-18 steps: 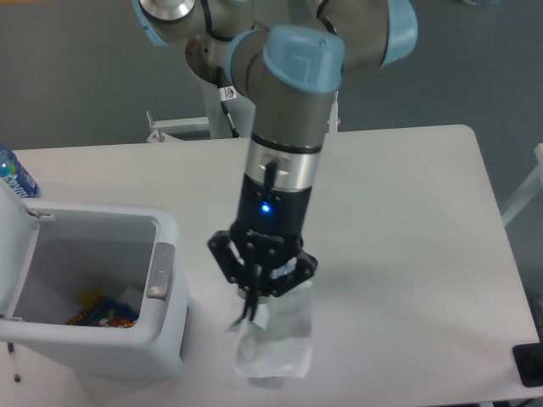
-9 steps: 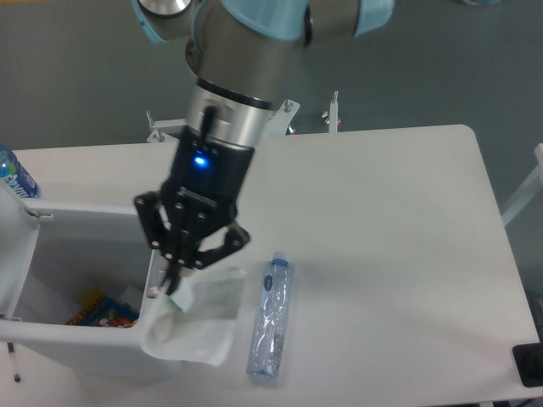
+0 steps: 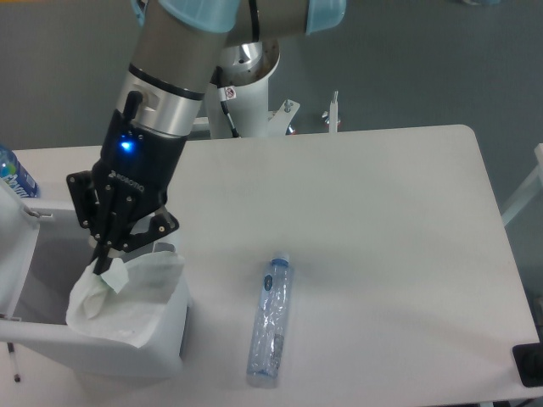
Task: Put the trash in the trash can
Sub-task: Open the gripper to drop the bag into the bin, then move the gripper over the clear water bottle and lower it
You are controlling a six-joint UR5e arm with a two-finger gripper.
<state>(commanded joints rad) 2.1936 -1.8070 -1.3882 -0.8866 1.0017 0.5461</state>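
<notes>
The jaws are closed on the top edge of the white plastic pouch [image 3: 127, 288], which hangs from the gripper [image 3: 109, 259] and drapes over the right wall of the trash can [image 3: 174, 326].

Change over the last second: the gripper has carried the pouch from the table's front edge, where it hung well above the surface, leftward to the bin. Half a second ago the pouch hung at the bin's right wall, mostly outside it; it now sits over the opening, with its lower part still lapping the rim. The clear water bottle [image 3: 270, 320], hidden behind the pouch a second ago, lies exposed near the front edge of the table [image 3: 382, 212], cap pointing away from that edge, well apart from the bin.

Judgement: the first item is near its release point. A release here could leave the pouch snagged on the wall; a little more leftward travel appears safer. The bottle has not yet been handled.

The trash can stands at the table's front left corner. Its lid [image 3: 10, 246] is raised at the left. A bottle with a blue label [image 3: 13, 174] shows at the left edge of the view, behind the bin. The floor beyond the table is grey.
</notes>
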